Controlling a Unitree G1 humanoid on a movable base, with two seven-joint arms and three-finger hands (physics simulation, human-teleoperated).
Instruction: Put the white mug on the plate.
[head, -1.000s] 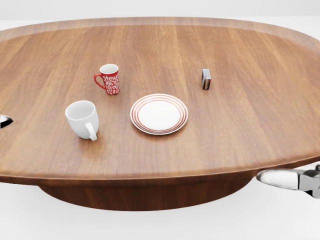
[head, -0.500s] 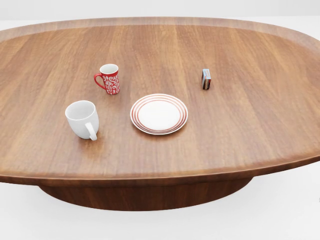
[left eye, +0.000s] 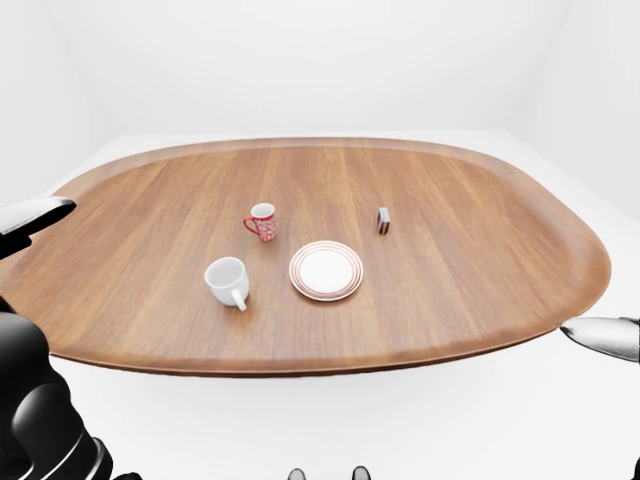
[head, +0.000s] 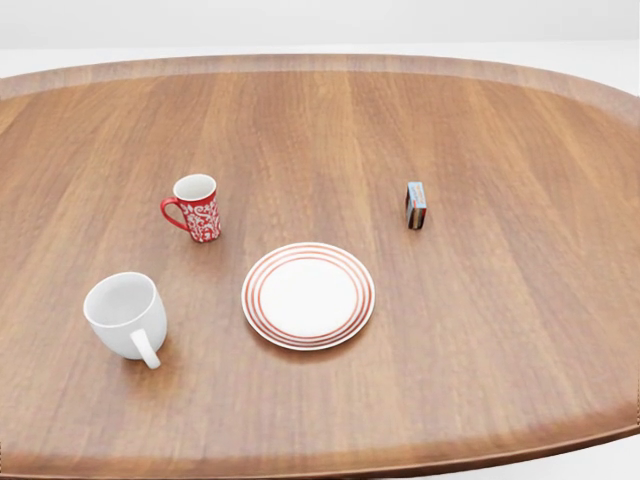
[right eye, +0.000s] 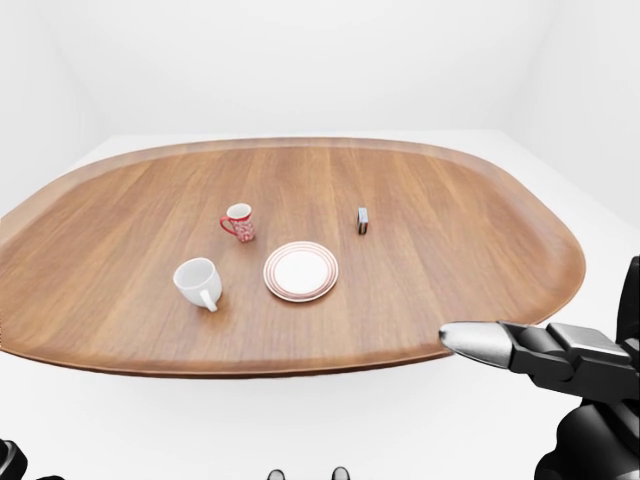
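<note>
Two mugs on the table, only one is the right one

Two mugs stand near each other: the white mug (head: 127, 313), left of the plate (head: 308, 295) and apart from it, and a red patterned mug (head: 198, 207) just above. Grabbing the red one is the likeliest slip. One plate, one small box (head: 416, 205), one wooden table (head: 500, 340).

The white mug's handle points toward the lower edge of the head view, so a sideways grip could tip it.

Left hand (left eye: 32, 215) and right hand (right eye: 490, 345) hover off the table's edge; I cannot tell whether their fingers are spread or closed.
</note>
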